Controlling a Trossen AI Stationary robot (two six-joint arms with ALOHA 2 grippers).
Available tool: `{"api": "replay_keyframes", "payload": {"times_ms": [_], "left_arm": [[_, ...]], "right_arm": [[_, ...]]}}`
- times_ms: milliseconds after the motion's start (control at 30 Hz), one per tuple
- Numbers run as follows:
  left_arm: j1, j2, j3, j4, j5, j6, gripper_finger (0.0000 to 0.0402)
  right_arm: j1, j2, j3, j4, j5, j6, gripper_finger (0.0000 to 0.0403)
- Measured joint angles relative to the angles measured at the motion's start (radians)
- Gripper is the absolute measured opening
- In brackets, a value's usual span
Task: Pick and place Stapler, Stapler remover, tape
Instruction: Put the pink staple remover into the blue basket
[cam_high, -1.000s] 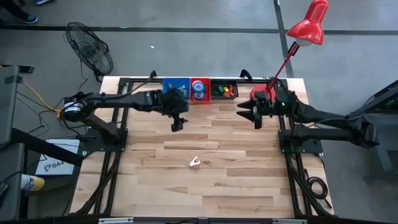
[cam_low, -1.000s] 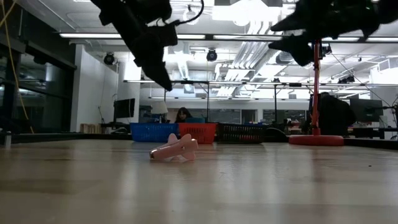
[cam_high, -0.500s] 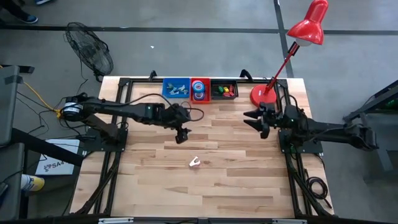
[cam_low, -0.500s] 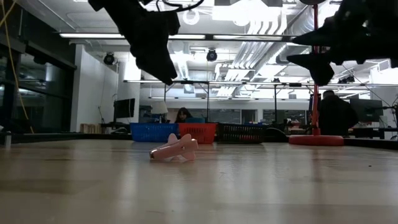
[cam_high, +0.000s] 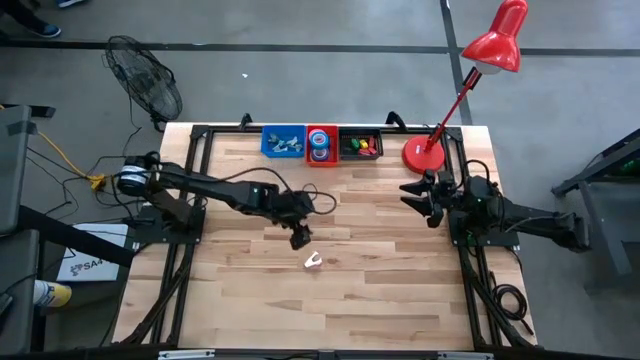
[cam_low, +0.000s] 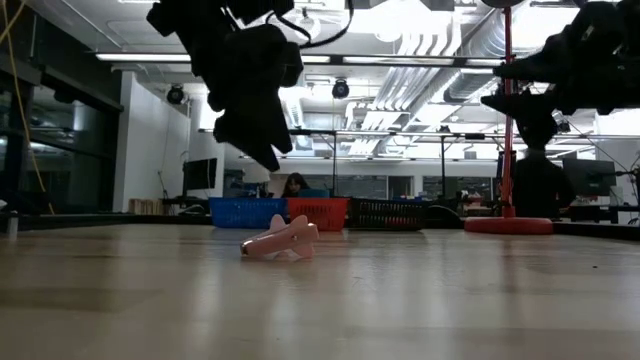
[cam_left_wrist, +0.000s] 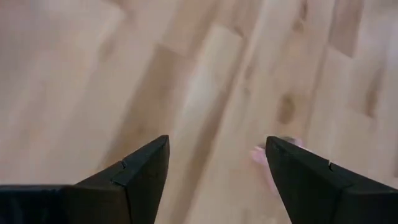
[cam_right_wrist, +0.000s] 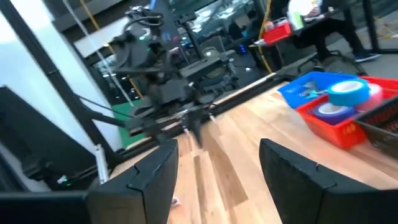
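The pale pink staple remover (cam_high: 313, 262) lies on the wood table, near its middle; it also shows low on the tabletop (cam_low: 282, 240) and right of centre in the left wrist view (cam_left_wrist: 273, 163). My left gripper (cam_high: 300, 238) (cam_low: 262, 150) (cam_left_wrist: 217, 149) hangs open above it, a little to the far-left of it, touching nothing. My right gripper (cam_high: 427, 197) (cam_low: 520, 95) (cam_right_wrist: 217, 152) waits open in the air near the table's right side. Blue tape rolls (cam_right_wrist: 348, 92) sit in the red bin (cam_high: 321, 143). No stapler can be made out.
A blue bin (cam_high: 283, 142), the red bin and a black bin (cam_high: 360, 145) with small coloured things stand in a row at the table's far edge. A red desk lamp's base (cam_high: 420, 156) sits at the far right, close to my right arm. A fan (cam_high: 145, 75) stands off the table.
My left gripper has moved from beside the bins toward the table's near edge and slightly right, coming down closer to the staple remover. My right gripper has drawn back toward the table's right edge and lowered a little. The staple remover has not moved.
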Motion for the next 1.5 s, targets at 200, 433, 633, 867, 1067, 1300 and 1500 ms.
{"api": "replay_keyframes", "payload": {"times_ms": [200,433,633,867,1067,1300,1500], "left_arm": [[-0.071,0.029,0.0,0.029,0.05,-0.088,0.0263],[-0.178,0.042,0.0,0.023,-0.041,-0.178,0.0263],[-0.249,0.091,0.001,0.035,-0.073,-0.261,0.0263],[-0.285,0.165,0.001,0.131,-0.107,-0.304,0.0263],[-0.283,0.207,0.001,0.153,-0.129,-0.302,0.0263],[-0.283,0.233,0.002,0.168,-0.124,-0.227,0.0263],[-0.283,0.255,0.002,0.176,-0.105,-0.185,0.0263]], "right_arm": [[0.0,-0.032,0.001,-0.082,0.008,-0.002,0.0216],[0.0,-0.029,0.0,-0.116,-0.003,-0.003,0.0216],[0.0,-0.028,0.0,-0.116,-0.003,-0.003,0.0216],[0.0,-0.028,0.0,-0.124,-0.003,-0.003,0.0216],[0.0,-0.028,0.001,-0.125,-0.003,-0.003,0.0216],[0.0,-0.028,0.001,-0.127,-0.003,-0.003,0.0216],[0.0,-0.028,0.001,-0.133,-0.003,-0.003,0.0216]]}}
